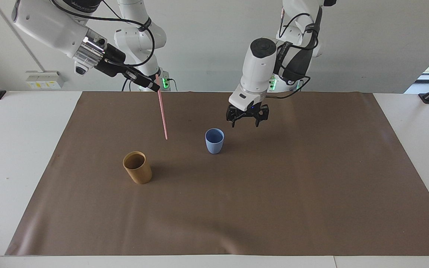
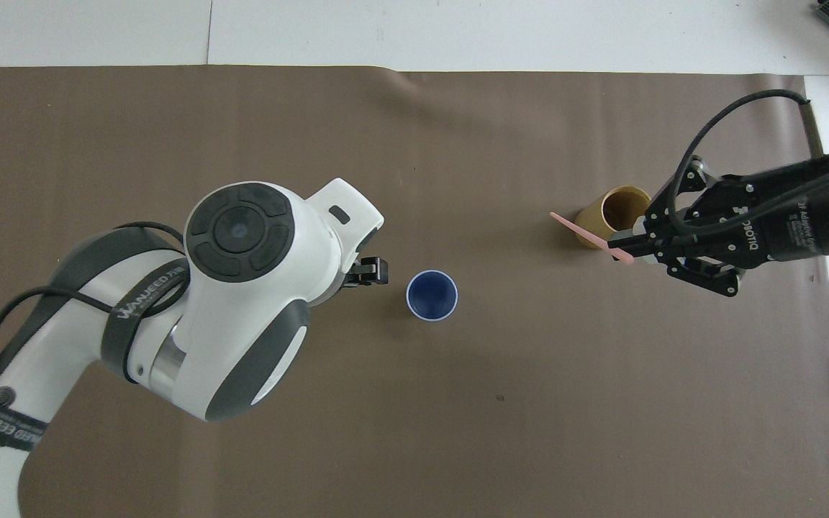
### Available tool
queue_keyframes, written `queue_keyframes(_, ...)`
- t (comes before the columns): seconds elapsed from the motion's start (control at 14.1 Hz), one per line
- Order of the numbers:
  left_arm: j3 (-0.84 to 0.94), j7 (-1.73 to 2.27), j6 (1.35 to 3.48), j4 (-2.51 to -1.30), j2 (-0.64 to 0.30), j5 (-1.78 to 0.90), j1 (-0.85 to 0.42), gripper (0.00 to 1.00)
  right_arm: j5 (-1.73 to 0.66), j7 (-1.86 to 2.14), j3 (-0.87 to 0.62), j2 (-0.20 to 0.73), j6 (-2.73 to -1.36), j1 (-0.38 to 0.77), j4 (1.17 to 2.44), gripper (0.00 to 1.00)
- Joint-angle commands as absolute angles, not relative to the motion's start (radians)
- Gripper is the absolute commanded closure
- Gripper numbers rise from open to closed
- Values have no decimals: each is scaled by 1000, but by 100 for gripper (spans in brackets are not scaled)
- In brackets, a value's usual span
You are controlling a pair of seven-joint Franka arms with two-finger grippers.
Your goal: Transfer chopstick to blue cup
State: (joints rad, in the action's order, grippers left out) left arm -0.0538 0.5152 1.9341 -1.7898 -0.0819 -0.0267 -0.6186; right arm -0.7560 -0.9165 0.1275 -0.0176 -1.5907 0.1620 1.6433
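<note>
Two cups, blue cup [image 1: 214,140] and tan cup [image 1: 137,167]; one chopstick [image 1: 162,112].

mat [image 1: 311,193]: matt brown paper-like | blue cup [image 1: 214,141]: smooth matt | arm shells [image 1: 257,67]: glossy white plastic

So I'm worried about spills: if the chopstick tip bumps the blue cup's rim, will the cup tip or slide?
The blue cup tapers to a narrow base and stands free, so a knock at the rim would probably tip it. It looks small and empty, likely light, so it may slide on the brown mat. The chopstick hangs straight, apparently stiff.
</note>
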Motion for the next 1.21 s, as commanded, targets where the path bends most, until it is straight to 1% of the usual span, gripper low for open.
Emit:
queue_keyframes(0.0,-48,407,1919,-1824,6,-8,-536,0,-784,-940,127,-51,-1684,230,1738,100)
queue_keyframes(0.14,-48,330,1886,-1807,37,-8,-479,0,-828,-978,127,-28,-1744,290,1756,100)
queue_keyframes(0.21,-48,286,1853,-1771,38,-8,-447,0,-868,-1015,127,-15,-1756,310,1762,100)
queue_keyframes(0.43,-49,139,1706,-1648,43,-8,-330,0,-882,-1124,127,11,-1761,379,1782,100)
queue_keyframes(0.57,-52,40,1639,-1585,43,-9,-256,0,-882,-1135,127,11,-1766,408,1836,100)
queue_keyframes(0.78,-54,-21,1536,-1508,32,-8,-169,0,-882,-1137,129,11,-1810,449,1899,100)
queue_keyframes(0.99,-57,-31,1487,-1464,25,-8,-152,0,-882,-1135,129,17,-1816,453,1910,100)
queue_keyframes(1.14,-77,-46,1473,-1433,11,-9,-114,0,-881,-1134,129,35,-1831,453,1908,100)
